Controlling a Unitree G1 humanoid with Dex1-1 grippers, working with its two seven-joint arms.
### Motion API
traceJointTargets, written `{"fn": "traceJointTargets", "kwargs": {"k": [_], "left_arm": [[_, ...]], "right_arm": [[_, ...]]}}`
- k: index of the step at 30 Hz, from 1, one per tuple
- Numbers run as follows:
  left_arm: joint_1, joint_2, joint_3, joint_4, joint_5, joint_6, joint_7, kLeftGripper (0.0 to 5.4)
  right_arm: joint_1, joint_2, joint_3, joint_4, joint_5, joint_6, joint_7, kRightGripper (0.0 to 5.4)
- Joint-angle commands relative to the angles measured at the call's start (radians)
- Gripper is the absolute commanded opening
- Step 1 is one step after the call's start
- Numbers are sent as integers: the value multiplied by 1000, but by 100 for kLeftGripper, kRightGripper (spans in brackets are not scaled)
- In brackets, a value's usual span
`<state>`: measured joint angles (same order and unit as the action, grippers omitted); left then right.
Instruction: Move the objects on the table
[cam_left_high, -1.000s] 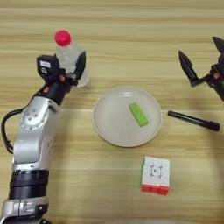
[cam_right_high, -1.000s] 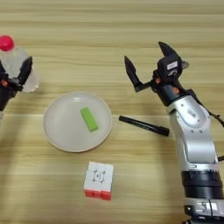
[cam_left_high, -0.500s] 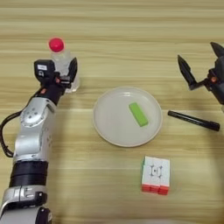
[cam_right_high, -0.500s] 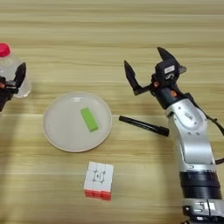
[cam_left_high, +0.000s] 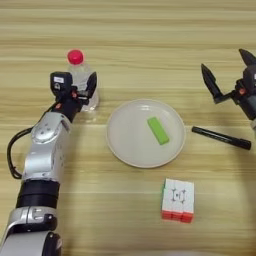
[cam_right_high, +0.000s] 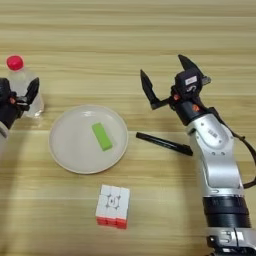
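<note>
- Seen from the left eye view, the left end effector (cam_left_high: 80, 88) is at the far left of the table (cam_left_high: 130, 45), its two black fingers clasped around the clear bottle (cam_left_high: 82, 85), which stands upright with its red cap (cam_left_high: 75, 56) on top.
- Right of the bottle lies a pale round plate (cam_left_high: 125, 145) with a green block (cam_left_high: 158, 130) resting on it, tilted.
- Near the plate's near right edge, apart from it, sits the puzzle cube (cam_left_high: 178, 200), white face up, red and orange along its near side.
- At the right edge, only part of the right end effector (cam_left_high: 227, 75) shows, above a black pen (cam_left_high: 221, 138) lying on the table.
- Now from the right eye view, the right end effector (cam_right_high: 167, 82) is whole: its fingers are spread wide and grasp nothing, hanging just beyond the pen's far side.
- From this side the bottle stands at the far left edge, with the left end effector partly cut off.
- Both plate and cube lie between the two arms, the cube nearest.
</note>
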<state>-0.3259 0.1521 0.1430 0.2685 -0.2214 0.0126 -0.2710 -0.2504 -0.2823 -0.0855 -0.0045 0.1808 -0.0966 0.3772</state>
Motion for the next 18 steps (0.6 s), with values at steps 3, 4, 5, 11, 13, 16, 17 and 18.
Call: {"fn": "traceJointTargets", "kwargs": {"k": [3, 4, 5, 11, 13, 16, 17, 18], "left_arm": [[-38, -8, -27, -9, 9, -25, -21, 318], [-38, -9, -30, -9, 10, -24, -23, 318], [-37, -10, -33, -10, 11, -23, -25, 318], [-35, -12, -51, -11, 12, -16, -37, 318], [-35, -11, -58, -9, 14, -15, -40, 318], [-34, -9, -63, -8, 15, -11, -44, 318], [-34, -8, -65, -7, 15, -10, -45, 318], [-34, -7, -67, -6, 16, -8, -46, 318]], "right_arm": [[2, 5, 6, -7, -9, -3, -5, 540], [2, 5, 5, -8, -10, -3, -5, 540], [3, 6, 5, -8, -10, -3, -6, 540], [3, 8, 6, -6, -12, -4, -8, 540], [3, 9, 6, -6, -13, -4, -9, 540], [4, 10, 6, -8, -14, -5, -11, 540], [5, 10, 6, -8, -14, -5, -11, 540], [5, 10, 6, -8, -14, -5, -11, 540]]}}
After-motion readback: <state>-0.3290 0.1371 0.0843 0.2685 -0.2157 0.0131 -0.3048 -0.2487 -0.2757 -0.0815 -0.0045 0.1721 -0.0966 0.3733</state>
